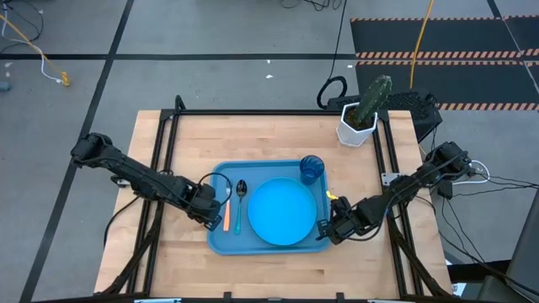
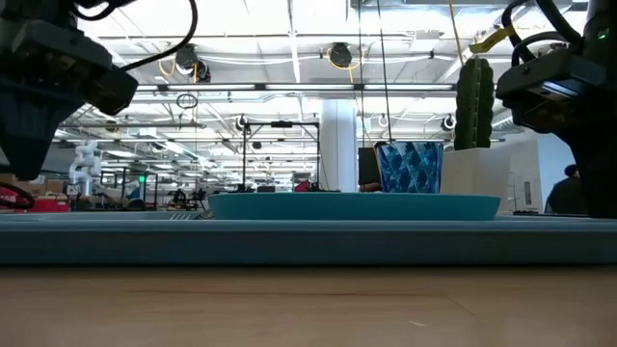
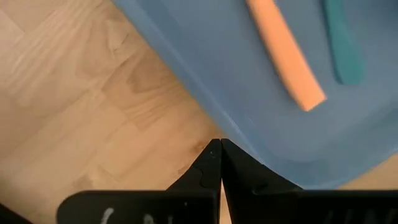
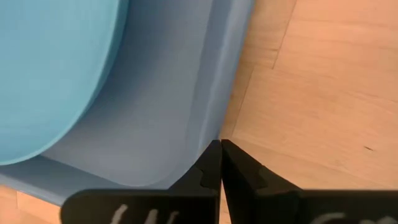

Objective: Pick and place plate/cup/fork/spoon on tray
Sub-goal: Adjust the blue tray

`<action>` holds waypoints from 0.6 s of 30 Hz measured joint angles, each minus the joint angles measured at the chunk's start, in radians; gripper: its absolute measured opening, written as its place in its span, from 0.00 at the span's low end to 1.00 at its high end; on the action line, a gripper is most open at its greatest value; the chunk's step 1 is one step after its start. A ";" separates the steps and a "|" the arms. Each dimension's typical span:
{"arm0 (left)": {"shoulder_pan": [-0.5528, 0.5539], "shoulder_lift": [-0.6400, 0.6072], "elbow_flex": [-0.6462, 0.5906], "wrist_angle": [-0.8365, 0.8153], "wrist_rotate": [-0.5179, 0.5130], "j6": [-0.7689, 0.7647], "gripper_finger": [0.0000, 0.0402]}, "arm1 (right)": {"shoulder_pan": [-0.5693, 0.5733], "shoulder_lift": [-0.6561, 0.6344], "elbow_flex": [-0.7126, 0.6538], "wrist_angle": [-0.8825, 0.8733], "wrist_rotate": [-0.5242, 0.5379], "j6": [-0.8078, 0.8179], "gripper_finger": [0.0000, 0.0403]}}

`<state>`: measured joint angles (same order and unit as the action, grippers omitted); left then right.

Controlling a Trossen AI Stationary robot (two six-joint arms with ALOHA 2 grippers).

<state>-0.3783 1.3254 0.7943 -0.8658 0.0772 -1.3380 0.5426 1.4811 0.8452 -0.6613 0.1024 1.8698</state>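
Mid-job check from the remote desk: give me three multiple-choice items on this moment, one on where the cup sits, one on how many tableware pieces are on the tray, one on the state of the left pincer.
1. Where is the cup?
A. in the tray's far right corner
B. beside the cactus pot
C. on the bare table left of the tray

2. How many tableware pieces lie on the tray?
A. two
B. three
C. four

3. The left pincer is:
A. shut on the fork
B. shut, empty, at the tray's left rim
C. wide open over the plate

Answers:
1 A, the high view shows it in that corner.
2 C, the plate, cup, fork and spoon are all inside.
3 B, its fingers meet at the rim, with the fork lying apart on the tray.
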 joint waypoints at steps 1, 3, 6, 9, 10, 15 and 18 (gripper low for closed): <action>0.001 0.000 -0.007 -0.001 0.000 0.002 0.02 | 0.000 0.000 -0.001 0.000 0.001 0.000 0.00; 0.004 0.000 -0.020 0.002 0.000 0.007 0.01 | 0.000 0.000 -0.001 0.000 0.002 0.000 0.00; 0.003 0.000 -0.040 0.015 0.000 0.012 0.02 | -0.005 0.000 -0.001 -0.001 0.004 0.000 0.00; 0.004 0.000 -0.060 0.058 0.004 0.012 0.02 | -0.012 0.000 -0.001 -0.002 0.004 0.000 0.00; 0.004 0.000 -0.065 0.075 0.006 0.010 0.02 | -0.013 0.000 -0.001 -0.002 0.005 0.000 0.00; 0.004 0.000 -0.081 0.137 0.005 0.001 0.02 | -0.018 0.000 -0.002 -0.003 0.027 0.003 0.00; 0.006 0.000 -0.081 0.138 0.001 0.001 0.02 | -0.018 0.000 -0.002 -0.003 0.028 0.003 0.00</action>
<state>-0.3727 1.3254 0.7132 -0.7283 0.0779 -1.3373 0.5247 1.4811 0.8429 -0.6640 0.1303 1.8729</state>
